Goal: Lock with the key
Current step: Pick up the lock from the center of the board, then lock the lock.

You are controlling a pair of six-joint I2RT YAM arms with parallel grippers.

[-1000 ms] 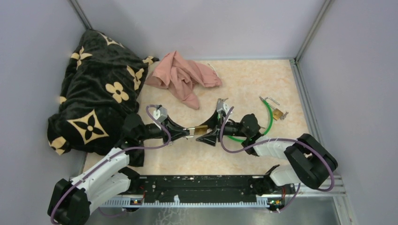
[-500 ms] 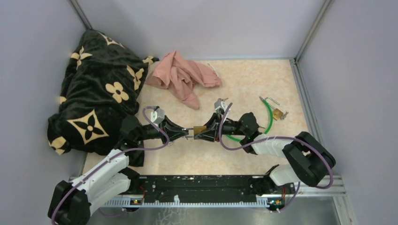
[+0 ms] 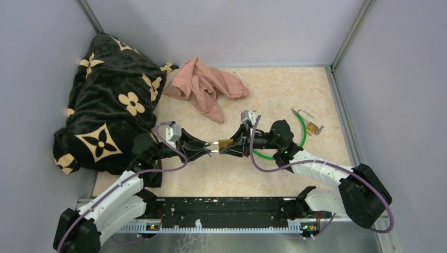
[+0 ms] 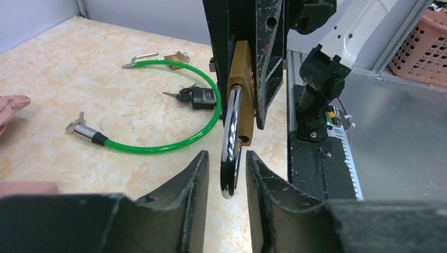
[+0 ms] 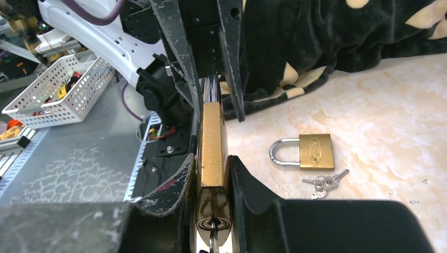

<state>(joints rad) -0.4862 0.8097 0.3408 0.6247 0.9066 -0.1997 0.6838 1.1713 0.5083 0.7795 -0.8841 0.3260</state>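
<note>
So, far left, a black plush blanket with beige flower prints [image 3: 105, 100] is heaped against the wall on the beige marbled worktop [image 3: 274, 89], with a crumpled pink cloth [image 3: 203, 87] just right of it. A second brass padlock [image 5: 315, 152] lies flat on the worktop near the blanket, small key bunch [image 5: 321, 182] just beside it. Left pincer [image 4: 226, 156] is released: fingers parted, flanking the silver shackle [image 4: 231, 132] with a gap each side, not touching. That shackle belongs to the brass rectangular padlock [image 5: 212, 137], held up off the worktop at centre between the two arms. Right pincer [image 5: 211, 158] is clenched on the brass body, one finger on each broad face. The keyhole end faces the right wrist camera, and what looks like a silver key [image 5: 212, 240] sits in it, partly cut off. Cannot tell if the shackle is latched. Further right, a green cable lock [image 3: 301, 134] loops on the worktop, with a small black padlock with keys [image 4: 203, 97] inside its curve.
</note>
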